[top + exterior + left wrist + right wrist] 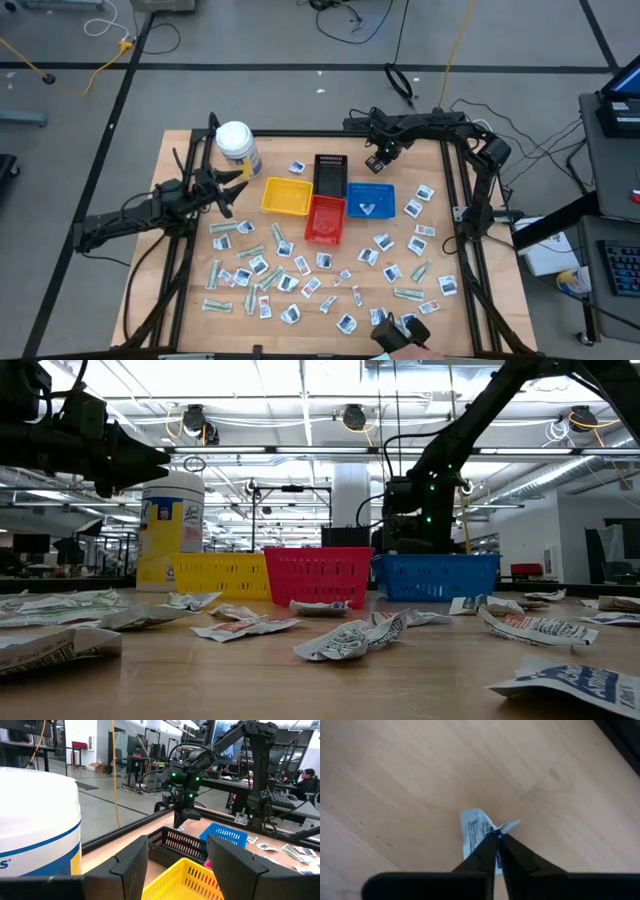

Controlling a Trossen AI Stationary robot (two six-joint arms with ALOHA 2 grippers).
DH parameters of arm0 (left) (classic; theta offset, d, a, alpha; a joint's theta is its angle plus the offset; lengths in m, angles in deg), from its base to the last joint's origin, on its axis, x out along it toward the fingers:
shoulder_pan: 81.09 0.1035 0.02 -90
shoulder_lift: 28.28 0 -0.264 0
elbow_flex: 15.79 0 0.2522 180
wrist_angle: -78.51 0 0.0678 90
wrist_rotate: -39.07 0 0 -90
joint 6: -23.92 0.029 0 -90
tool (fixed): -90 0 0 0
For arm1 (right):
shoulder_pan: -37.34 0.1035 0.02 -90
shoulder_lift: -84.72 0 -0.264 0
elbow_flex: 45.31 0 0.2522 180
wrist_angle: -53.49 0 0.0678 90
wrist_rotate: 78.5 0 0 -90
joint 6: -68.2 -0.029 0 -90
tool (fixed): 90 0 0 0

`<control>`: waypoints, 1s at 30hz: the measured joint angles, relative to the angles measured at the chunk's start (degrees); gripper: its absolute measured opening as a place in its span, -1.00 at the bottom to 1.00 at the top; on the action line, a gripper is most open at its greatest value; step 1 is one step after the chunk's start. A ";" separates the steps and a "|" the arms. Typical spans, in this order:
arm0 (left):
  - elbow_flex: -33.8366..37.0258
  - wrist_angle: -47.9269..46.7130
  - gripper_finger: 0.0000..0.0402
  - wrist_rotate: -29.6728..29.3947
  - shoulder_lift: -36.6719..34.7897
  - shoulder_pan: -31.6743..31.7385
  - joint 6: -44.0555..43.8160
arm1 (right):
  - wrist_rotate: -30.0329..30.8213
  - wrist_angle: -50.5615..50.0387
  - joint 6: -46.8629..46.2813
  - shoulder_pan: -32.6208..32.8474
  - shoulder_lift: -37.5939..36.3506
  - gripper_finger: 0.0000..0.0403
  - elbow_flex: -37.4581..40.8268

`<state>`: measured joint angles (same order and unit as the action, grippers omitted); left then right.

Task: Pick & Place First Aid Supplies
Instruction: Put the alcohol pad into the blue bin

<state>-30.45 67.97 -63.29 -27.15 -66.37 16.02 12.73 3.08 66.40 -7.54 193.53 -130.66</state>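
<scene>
From above, my right gripper point(377, 163) hangs behind the blue tray point(370, 200), beside the black tray point(330, 172); my left gripper point(232, 190) waits by the jar point(237, 143). Left wrist: its fingers point(131, 865) are spread, holding nothing. Right wrist: the fingers point(487, 851) are pinched on a packet point(472, 834), its long axis in line with them, above bare table point(395, 780).

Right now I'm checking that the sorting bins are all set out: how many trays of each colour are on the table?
Yellow tray: 1
Red tray: 1
Blue tray: 1
Black tray: 1
Total: 4 trays
</scene>
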 joint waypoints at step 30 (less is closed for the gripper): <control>0.00 0.00 0.04 0.00 -0.02 -0.01 -0.01 | 6.46 -14.87 -0.47 0.33 -17.38 -1.00 0.13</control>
<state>-30.45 67.97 -63.29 -27.17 -66.38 16.01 19.18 -11.79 65.93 -7.21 176.16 -130.53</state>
